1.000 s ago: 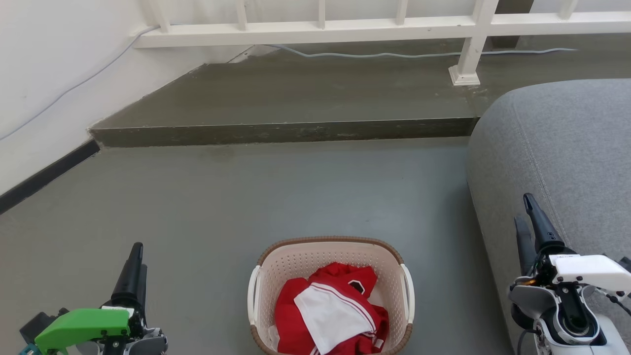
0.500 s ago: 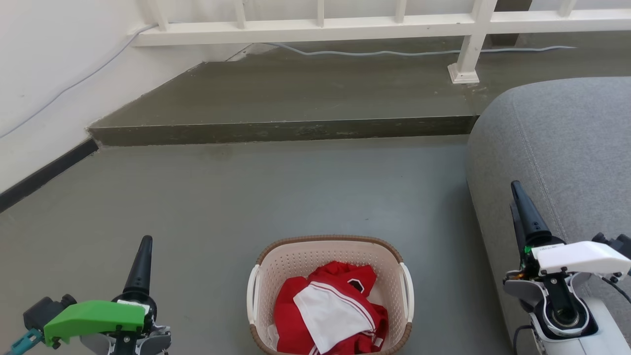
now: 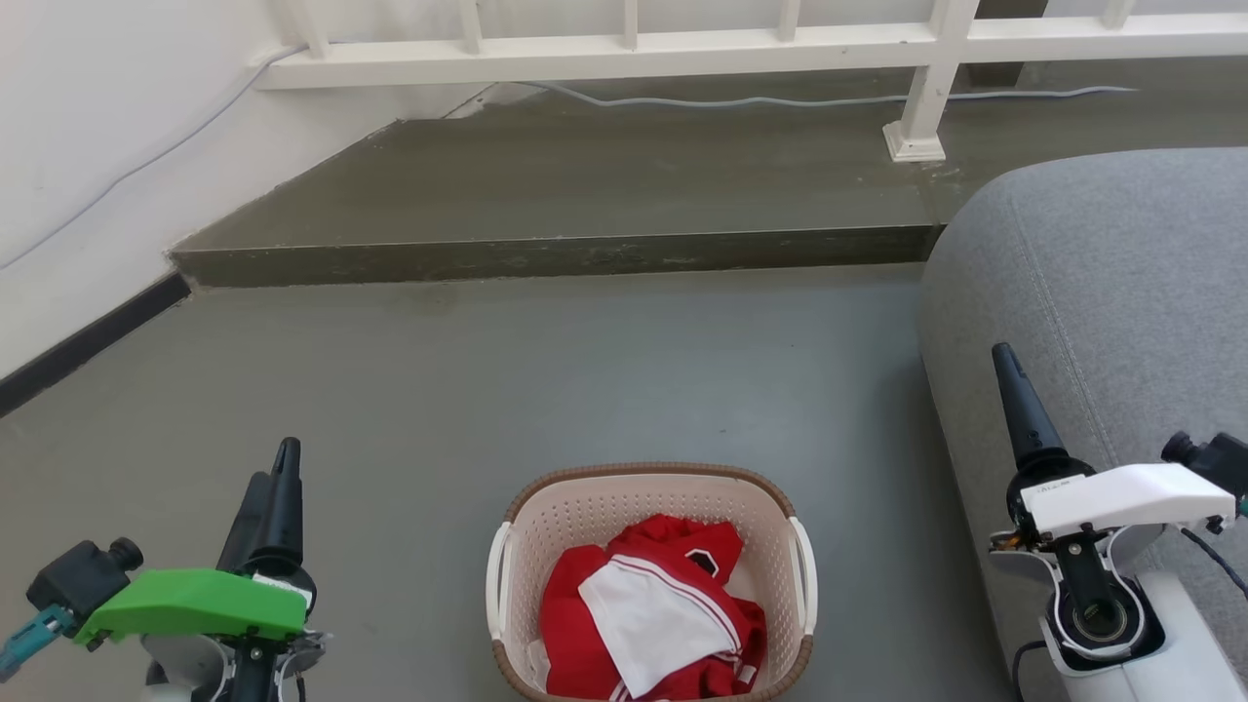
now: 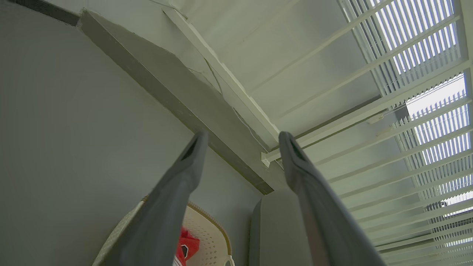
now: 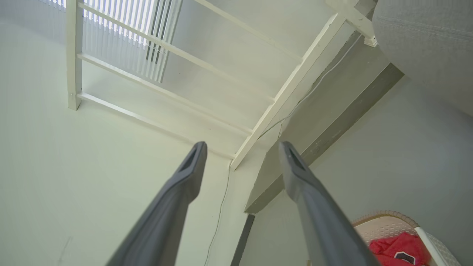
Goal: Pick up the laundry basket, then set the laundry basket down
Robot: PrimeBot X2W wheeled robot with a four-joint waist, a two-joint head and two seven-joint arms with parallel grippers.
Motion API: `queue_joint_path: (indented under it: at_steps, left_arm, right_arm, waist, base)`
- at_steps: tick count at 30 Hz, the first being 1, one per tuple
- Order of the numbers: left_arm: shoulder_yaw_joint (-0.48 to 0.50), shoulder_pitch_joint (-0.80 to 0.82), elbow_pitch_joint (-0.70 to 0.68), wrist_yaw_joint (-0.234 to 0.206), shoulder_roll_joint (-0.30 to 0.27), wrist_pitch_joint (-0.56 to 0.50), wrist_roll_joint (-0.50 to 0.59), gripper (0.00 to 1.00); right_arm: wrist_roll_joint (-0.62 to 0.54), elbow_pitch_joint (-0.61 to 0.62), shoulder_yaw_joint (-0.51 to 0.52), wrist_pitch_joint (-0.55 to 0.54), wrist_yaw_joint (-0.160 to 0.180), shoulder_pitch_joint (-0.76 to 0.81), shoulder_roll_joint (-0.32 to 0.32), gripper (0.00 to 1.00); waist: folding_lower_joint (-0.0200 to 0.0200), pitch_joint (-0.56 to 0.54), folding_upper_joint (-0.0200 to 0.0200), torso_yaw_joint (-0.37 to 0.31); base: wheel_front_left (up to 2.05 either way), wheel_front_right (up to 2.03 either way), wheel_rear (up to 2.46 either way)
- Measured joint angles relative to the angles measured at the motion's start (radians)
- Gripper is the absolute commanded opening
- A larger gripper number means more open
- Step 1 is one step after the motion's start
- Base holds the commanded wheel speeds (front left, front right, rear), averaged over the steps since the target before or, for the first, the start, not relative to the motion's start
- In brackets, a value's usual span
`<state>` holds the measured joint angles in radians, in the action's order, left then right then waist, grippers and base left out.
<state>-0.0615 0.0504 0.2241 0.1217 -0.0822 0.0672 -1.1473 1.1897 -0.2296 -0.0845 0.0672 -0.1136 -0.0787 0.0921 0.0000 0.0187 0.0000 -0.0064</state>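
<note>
- Laundry basket (image 3: pixel 624 512) stands on the grey floor (image 3: pixel 487 390), low and central before the robot, mouth up. A red and white garment (image 3: pixel 643 604) lies loose inside it, below the brown rim.
- Left gripper (image 3: pixel 275 468) hovers off the left flank of the laundry basket, well apart from it. The left wrist view shows its jaws parted with a clear gap and nothing held.
- Right gripper (image 3: pixel 1004 366) hovers off the right flank of the basket, well apart, in front of the grey sofa (image 3: pixel 1102 292). The right wrist view shows its jaws parted and empty.
- Judgement: the arms flank the basket because the left handle (image 3: pixel 497 585) and the right handle (image 3: pixel 807 575) sit on opposite sides. A lift from both sides would keep the load level. The pick-up has not begun; neither gripper touches the basket.
- Clearance, left of the basket: open floor, with nothing between gripper and handle.
- Clearance, right of the basket: the sofa edge stands near the right handle, leaving a narrower lane. The right arm will likely need to descend close to the basket wall.
- Clearance, beyond the basket: bare floor runs to a raised step (image 3: pixel 556 258), which appears to give ample set-down room.
</note>
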Motion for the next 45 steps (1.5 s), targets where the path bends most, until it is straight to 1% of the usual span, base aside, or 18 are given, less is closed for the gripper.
queue_joint_path:
  at_steps: [6,12,16,19,24,25,29,30,38,40,45]
  left_arm:
    - [-0.011,0.005,-0.017,0.0,-0.01,0.022,0.14,1.0]
    - [-0.037,0.015,-0.033,0.0,-0.015,0.041,0.27,1.0]
    - [-0.047,0.015,-0.038,-0.009,-0.025,0.057,0.359,1.0]
    - [-0.055,0.016,-0.046,-0.012,-0.023,0.062,0.401,1.0]
    - [-0.067,0.016,-0.055,-0.016,-0.016,0.083,0.487,1.0]
    - [-0.069,0.016,-0.06,-0.016,-0.01,0.091,0.514,1.0]
    - [-0.073,0.016,-0.069,-0.016,-0.001,0.103,0.574,1.0]
    - [-0.073,0.016,-0.071,-0.016,-0.001,0.109,0.587,1.0]
    - [-0.08,0.016,-0.077,-0.016,0.003,0.135,0.699,1.0]
    - [-0.081,0.016,-0.082,-0.016,0.004,0.142,0.728,1.0]
    - [-0.084,0.017,-0.1,-0.016,0.006,0.159,0.801,1.0]
  right_arm:
    - [-0.125,0.009,-0.023,0.021,0.0,-0.015,0.01,1.0]
    - [-0.266,0.012,-0.054,0.041,0.002,-0.018,0.04,1.0]
    - [-0.353,0.013,-0.073,0.055,0.017,-0.021,0.046,1.0]
    - [-0.401,0.015,-0.077,0.065,0.035,-0.022,0.043,1.0]
    - [-0.48,0.019,-0.088,0.083,0.05,-0.031,0.041,1.0]
    - [-0.512,0.019,-0.092,0.088,0.054,-0.035,0.041,1.0]
    - [-0.569,0.019,-0.109,0.1,0.056,-0.035,0.04,1.0]
    - [-0.585,0.019,-0.114,0.101,0.063,-0.035,0.04,1.0]
    - [-0.7,0.02,-0.137,0.133,0.065,-0.036,0.038,1.0]
    - [-0.726,0.023,-0.145,0.141,0.072,-0.036,0.037,1.0]
    - [-0.797,0.03,-0.156,0.156,0.072,-0.038,0.035,1.0]
  waist:
    - [0.0,0.005,0.0,-0.001]
    - [0.0,0.01,0.0,-0.003]
    - [0.0,0.013,0.0,-0.005]
    - [0.0,0.015,0.0,-0.005]
    - [0.0,0.016,0.0,-0.006]
    - [0.0,0.016,0.0,-0.006]
    - [0.0,0.016,0.0,-0.005]
    - [0.0,0.016,0.0,-0.005]
    - [0.0,0.015,0.0,-0.004]
    - [0.0,0.016,0.0,-0.004]
    - [0.0,0.018,0.0,-0.006]
  base:
    - [0.0,0.0,0.0]
    - [0.0,0.0,0.0]
    - [0.0,0.0,0.0]
    - [0.0,0.0,0.0]
    - [0.0,0.0,0.0]
    - [0.0,0.0,0.0]
    - [0.0,0.0,0.0]
    - [0.0,0.0,0.0]
    - [0.0,0.0,0.0]
    - [0.0,0.0,0.0]
    - [0.0,0.0,0.0]
